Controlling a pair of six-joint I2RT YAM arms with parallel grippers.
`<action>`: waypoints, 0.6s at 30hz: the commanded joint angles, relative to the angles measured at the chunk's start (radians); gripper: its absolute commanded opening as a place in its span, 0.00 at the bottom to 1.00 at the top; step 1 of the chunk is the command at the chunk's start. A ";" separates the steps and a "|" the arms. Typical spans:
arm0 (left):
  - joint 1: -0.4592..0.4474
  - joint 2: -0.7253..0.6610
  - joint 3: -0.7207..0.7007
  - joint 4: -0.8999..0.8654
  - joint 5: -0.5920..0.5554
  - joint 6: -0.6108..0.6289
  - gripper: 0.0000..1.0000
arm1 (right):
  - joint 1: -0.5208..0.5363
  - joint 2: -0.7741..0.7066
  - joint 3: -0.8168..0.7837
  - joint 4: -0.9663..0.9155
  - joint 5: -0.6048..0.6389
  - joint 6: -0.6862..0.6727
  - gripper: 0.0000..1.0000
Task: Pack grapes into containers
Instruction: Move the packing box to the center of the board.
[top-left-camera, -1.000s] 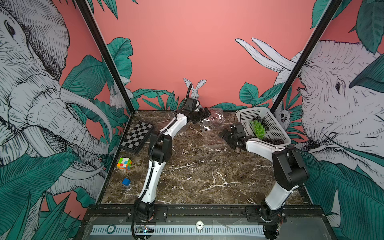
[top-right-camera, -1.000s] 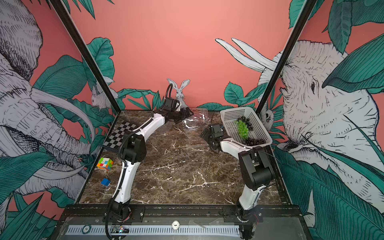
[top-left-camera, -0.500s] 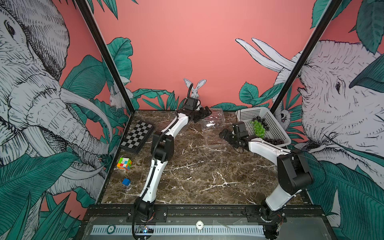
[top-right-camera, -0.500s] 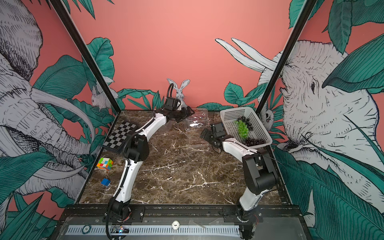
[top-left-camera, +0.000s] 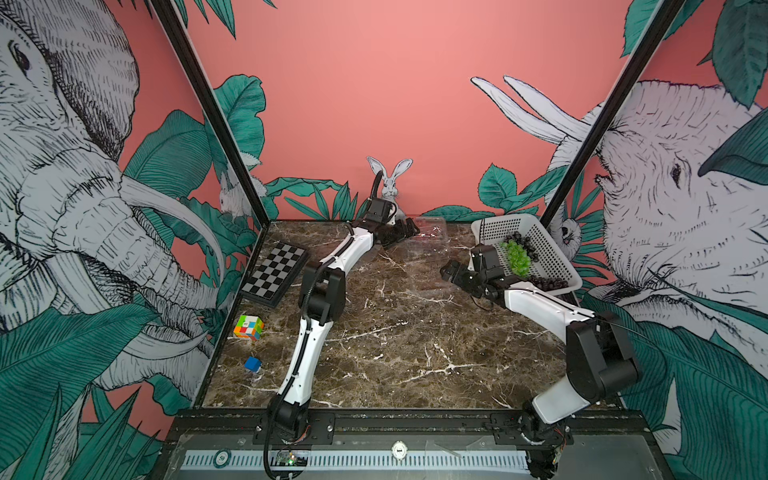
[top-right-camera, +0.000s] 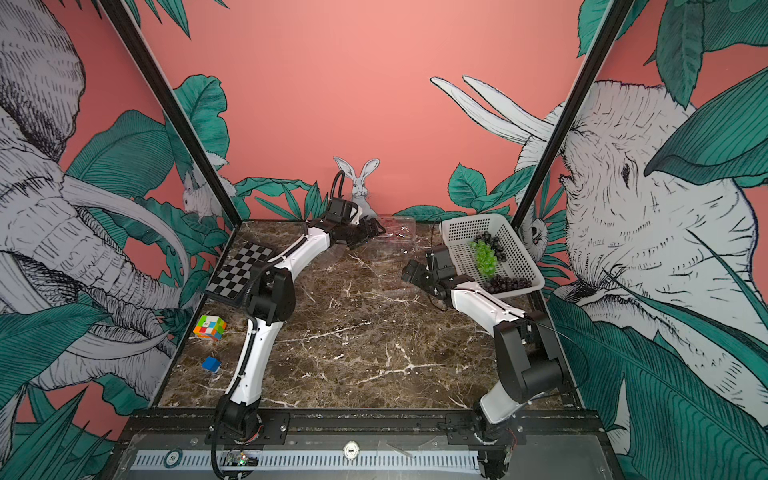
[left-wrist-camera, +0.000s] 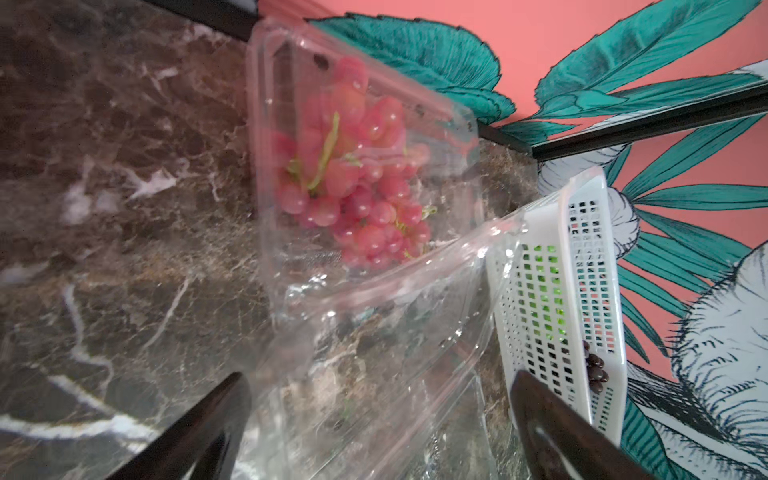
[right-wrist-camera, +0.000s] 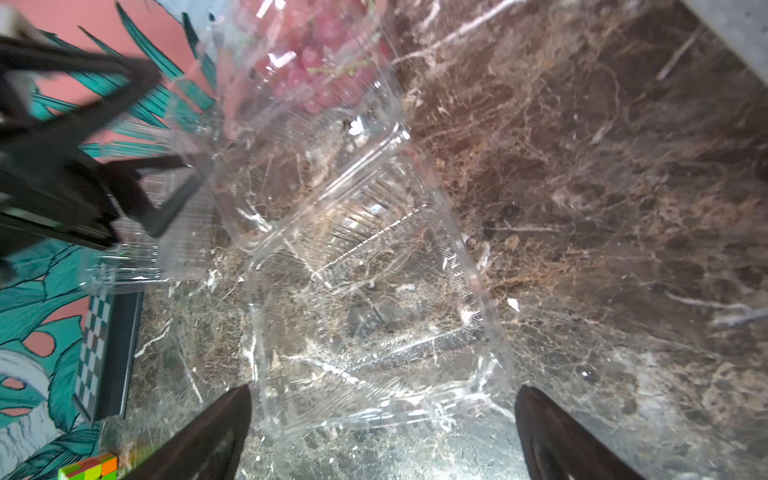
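- Reaching toward the far wall of a dark brown marble-patterned tabletop (top-left-camera: 395, 353), two white-and-black robot arms appear in both top views.
- A small round token (top-left-camera: 222, 457) on the front rail bears a mark too small to read.
- The left gripper (top-left-camera: 409, 229) has its fingers spread wide and holds nothing. In its wrist view, clear plastic lies between the dark fingertips (left-wrist-camera: 224, 415); whether they touch it cannot be told.
- A bunch of glossy red grapes (left-wrist-camera: 353, 195) sits inside a clear plastic clamshell box (left-wrist-camera: 266, 174) by the back wall, just ahead of that gripper.
- The right gripper (top-left-camera: 446, 272) is also wide apart and empty. It is near the table's middle, pointing at an empty clear clamshell box (right-wrist-camera: 365, 291).
- A white perforated plastic basket (top-left-camera: 490, 226) at the right edge holds bright green grapes (top-left-camera: 517, 257) and dark purple grapes (top-left-camera: 548, 284).
- A black-and-white folding chessboard (top-left-camera: 276, 270), a multicoloured puzzle cube (top-left-camera: 248, 327) and a small blue block (top-left-camera: 252, 363) lie along the left edge.
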 joint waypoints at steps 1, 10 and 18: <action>0.007 -0.122 -0.050 -0.007 0.013 0.035 0.99 | -0.008 -0.043 -0.006 0.006 0.008 -0.057 0.99; 0.007 -0.175 -0.093 -0.010 0.046 0.041 1.00 | -0.028 -0.103 0.002 -0.069 0.043 -0.139 0.99; -0.007 -0.327 -0.248 0.040 0.027 0.054 0.99 | -0.100 -0.178 0.048 -0.228 0.171 -0.272 0.99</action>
